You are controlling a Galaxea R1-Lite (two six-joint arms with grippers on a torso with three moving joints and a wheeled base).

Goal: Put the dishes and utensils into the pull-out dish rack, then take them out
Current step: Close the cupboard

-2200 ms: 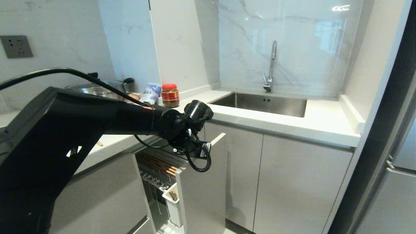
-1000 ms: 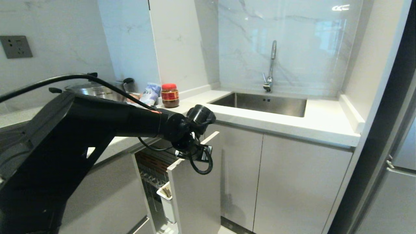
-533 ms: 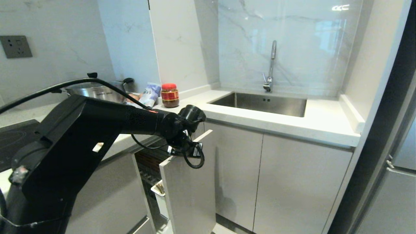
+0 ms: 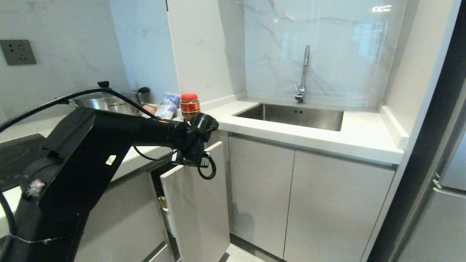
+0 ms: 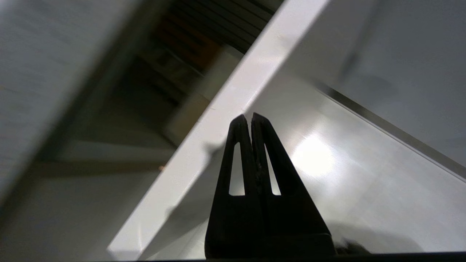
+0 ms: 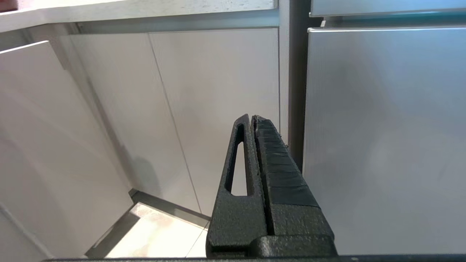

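Pull-out dish rack (image 4: 194,203) — nearly home under the desk (image 4: 309,136), its narrow white front panel upright, long axis vertical. Left end effector (image 5: 251,118), fingers pressed together, sits at the panel's top edge. Right end effector (image 6: 253,118) — fingers together, facing the cabinet doors (image 6: 204,109).

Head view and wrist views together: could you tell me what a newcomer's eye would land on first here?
First comes the big black left arm reaching in from the left, its left gripper shut at the top edge of the pull-out dish rack, whose narrow white front panel stands part-way out of the cabinets. Next, the steel sink with its tall tap sits in the white counter behind. A red-lidded jar stands just beyond the arm's wrist.
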